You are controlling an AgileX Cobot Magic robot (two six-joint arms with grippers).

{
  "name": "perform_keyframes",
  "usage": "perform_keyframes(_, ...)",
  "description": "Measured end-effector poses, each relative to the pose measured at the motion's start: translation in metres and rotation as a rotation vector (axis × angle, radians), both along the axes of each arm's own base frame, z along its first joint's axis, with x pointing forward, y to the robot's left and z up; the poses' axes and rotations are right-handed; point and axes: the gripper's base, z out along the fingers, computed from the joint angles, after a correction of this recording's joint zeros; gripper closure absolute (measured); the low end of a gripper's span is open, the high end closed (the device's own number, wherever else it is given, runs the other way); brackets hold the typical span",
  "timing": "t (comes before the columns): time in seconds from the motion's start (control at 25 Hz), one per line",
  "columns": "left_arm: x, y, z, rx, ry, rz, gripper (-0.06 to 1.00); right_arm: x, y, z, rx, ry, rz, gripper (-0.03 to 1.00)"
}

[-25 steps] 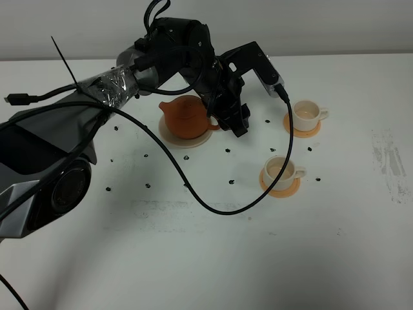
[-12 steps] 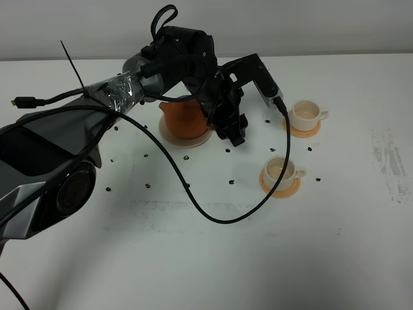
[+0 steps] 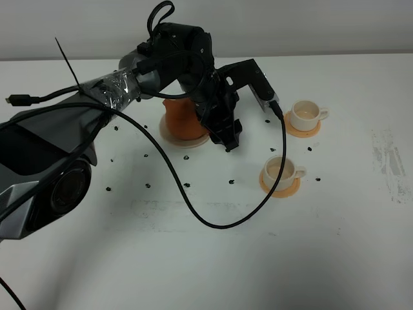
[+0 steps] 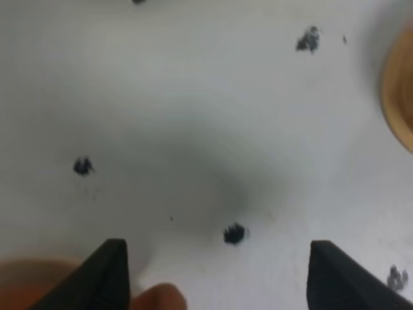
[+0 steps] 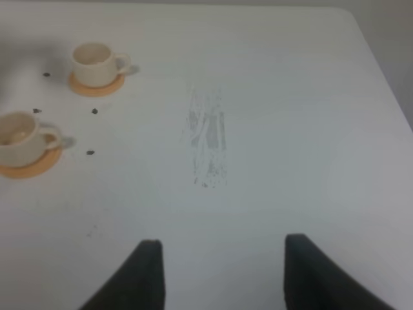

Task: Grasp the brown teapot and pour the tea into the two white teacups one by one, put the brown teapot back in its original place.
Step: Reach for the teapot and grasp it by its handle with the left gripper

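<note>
High camera: the teapot (image 3: 181,119) sits on its saucer (image 3: 184,142), the left end effector (image 3: 227,135) at its 4 o'clock, one cup (image 3: 303,115) at 3 o'clock, the other cup (image 3: 281,170) farther out at 4 o'clock — a careless approach could shove the pot off. Left wrist: fingers (image 4: 110,271) apart, nothing between, so the handle might be missed. Right wrist: the right end effector (image 5: 222,245) is parted over the table (image 5: 290,129) — gripping nothing.

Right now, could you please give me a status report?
Left gripper open, empty, beside brown teapot. Right gripper open, empty. Teapot on saucer, ungrasped. Black cable hangs past near teacup.
</note>
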Motion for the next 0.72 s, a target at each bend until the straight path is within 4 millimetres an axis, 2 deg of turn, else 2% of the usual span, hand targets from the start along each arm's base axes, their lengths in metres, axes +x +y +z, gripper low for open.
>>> perform_keyframes(0.2, -0.001, 0.011, 0.004, 0.033, 0.049, 0.001, 0.35, 0.0, 0.0, 0.0, 0.0, 0.0, 0.0, 0.53)
perform_keyframes(0.72, -0.004, 0.018, 0.005, 0.06, 0.094, -0.038, 0.35, 0.0, 0.0, 0.0, 0.0, 0.0, 0.0, 0.53)
